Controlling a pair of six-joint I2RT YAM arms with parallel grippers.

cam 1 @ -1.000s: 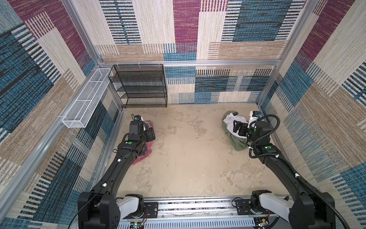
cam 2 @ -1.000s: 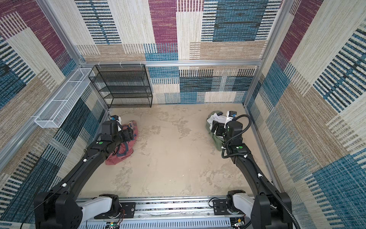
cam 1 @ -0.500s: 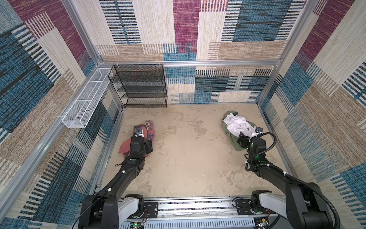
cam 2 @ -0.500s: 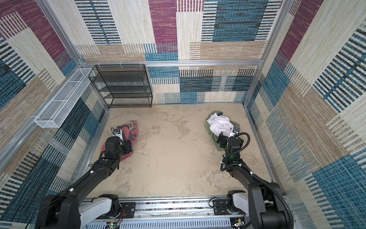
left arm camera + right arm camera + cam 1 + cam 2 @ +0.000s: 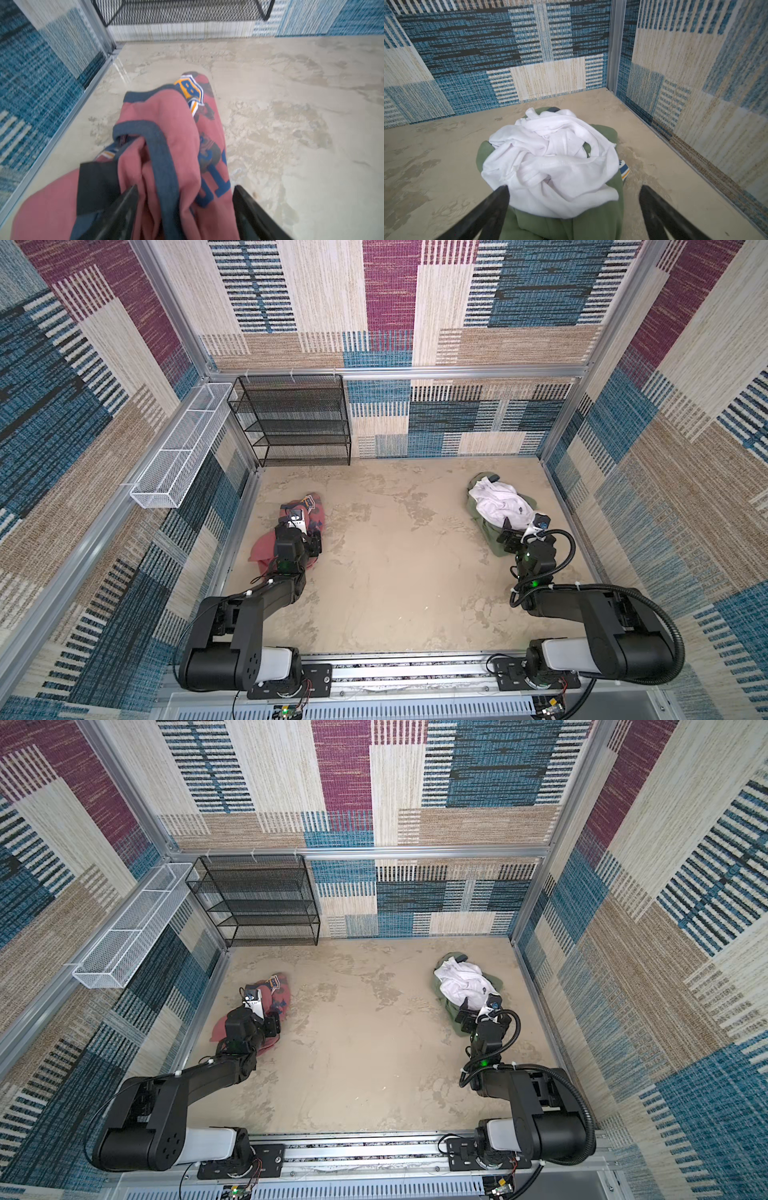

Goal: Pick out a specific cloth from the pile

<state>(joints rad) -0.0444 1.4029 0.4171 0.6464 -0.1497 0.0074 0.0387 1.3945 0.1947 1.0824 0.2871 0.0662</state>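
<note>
The cloth (image 5: 261,548): a faded-red T-shirt, crumpled on the tabletop (image 5: 395,572) near the left wall, well apart from the pile (image 5: 492,537); it looks already picked out.
Handling: light, limp and unbreakable; I expect it to sag and trail from any single hold, but not to slip much.
The pile: a white garment (image 5: 550,162) heaped on an olive-green garment (image 5: 591,224), at the right side.
The left gripper (image 5: 186,187): low over the cloth, its fingers spread wide astride a bunched fold; no squeeze shows.
The right gripper (image 5: 575,187): fingers fully spread and empty, at the pile's near edge.
The navy trim (image 5: 162,149): a thick doubled hem standing up as a ridge; I judge it the best place to pinch.
The badge (image 5: 190,89): folded over at the far end; a flat print and a poorer hold.
</note>
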